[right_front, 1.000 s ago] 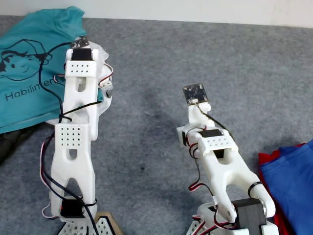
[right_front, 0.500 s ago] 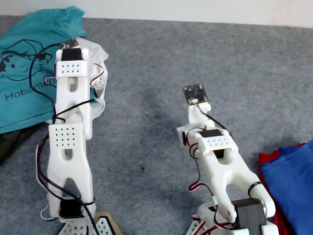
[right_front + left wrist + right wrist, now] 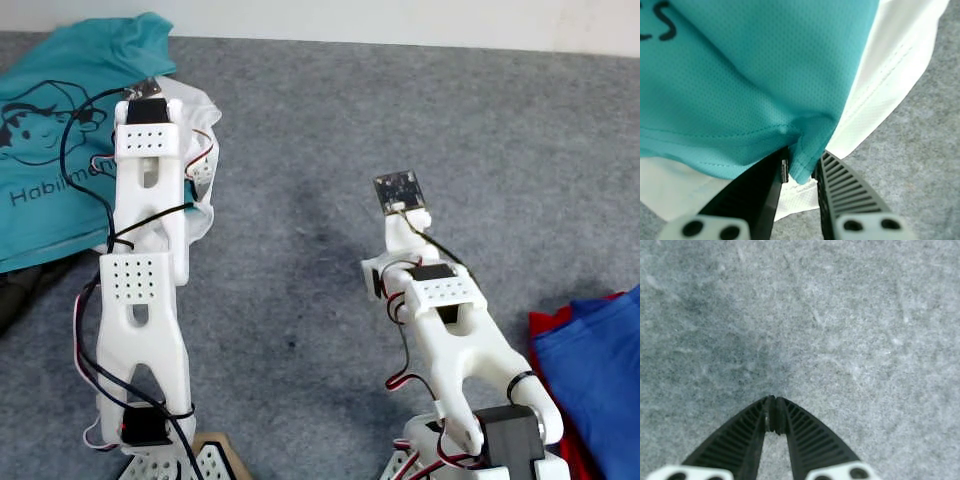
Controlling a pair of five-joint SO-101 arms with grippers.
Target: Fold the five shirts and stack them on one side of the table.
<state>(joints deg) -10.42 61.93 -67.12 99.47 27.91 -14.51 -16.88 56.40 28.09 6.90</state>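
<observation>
Left wrist view — left pincer [image 3: 801, 169] clamped on a bunched fold at the hem of the teal shirt [image 3: 750, 75]. The white shirt [image 3: 890, 85] lies directly beneath the pincer and the teal cloth, on the grey surface [image 3: 925, 160]. Right pincer [image 3: 775, 416]: tips pressed together, gripping nothing, over bare surface. Blue shirt [image 3: 600, 370] atop red shirt [image 3: 543, 322] — well behind the right pincer, beside its arm's base.
</observation>
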